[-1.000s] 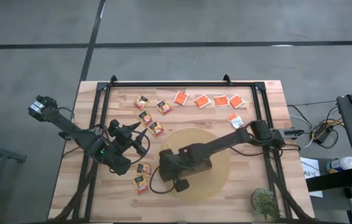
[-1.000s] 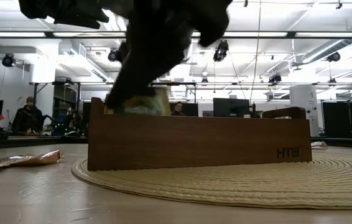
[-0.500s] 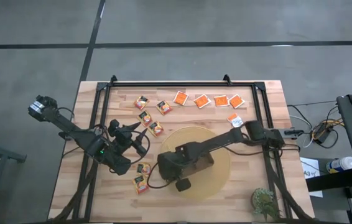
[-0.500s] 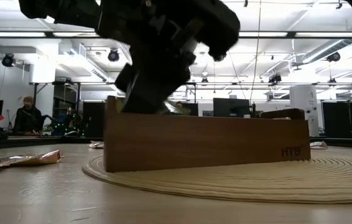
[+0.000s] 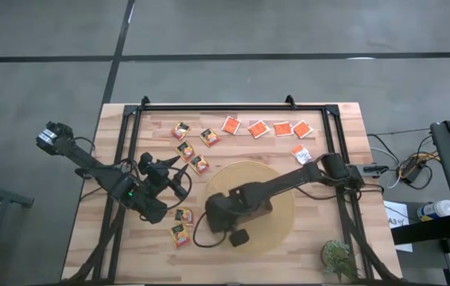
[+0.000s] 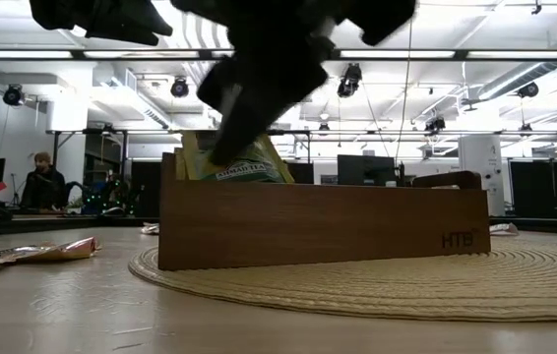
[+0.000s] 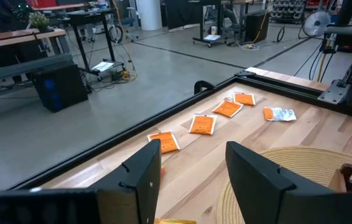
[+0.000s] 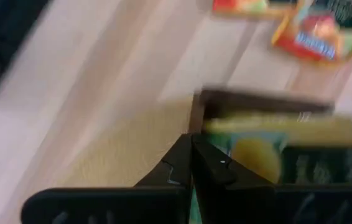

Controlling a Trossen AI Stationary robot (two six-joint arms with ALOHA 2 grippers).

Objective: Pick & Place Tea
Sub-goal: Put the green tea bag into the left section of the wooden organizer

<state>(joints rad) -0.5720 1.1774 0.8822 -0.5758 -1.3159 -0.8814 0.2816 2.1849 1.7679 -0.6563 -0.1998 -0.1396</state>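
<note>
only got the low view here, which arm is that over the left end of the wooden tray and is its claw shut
observer: It's the right arm. The right claw is shut, at the dark green-and-yellow tea sachets standing in the brown wooden tray.
operator: wheres the other one
observer: The left claw is open, hovering left of the round woven mat.
operator: much tea still lying loose
observer: Four bright orange square sachets lie in a row along the far edge, with yellow-orange sachets to their left.

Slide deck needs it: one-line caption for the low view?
Dark right gripper shut above green-and-yellow tea sachets standing in brown wooden tray on round woven mat.
</note>
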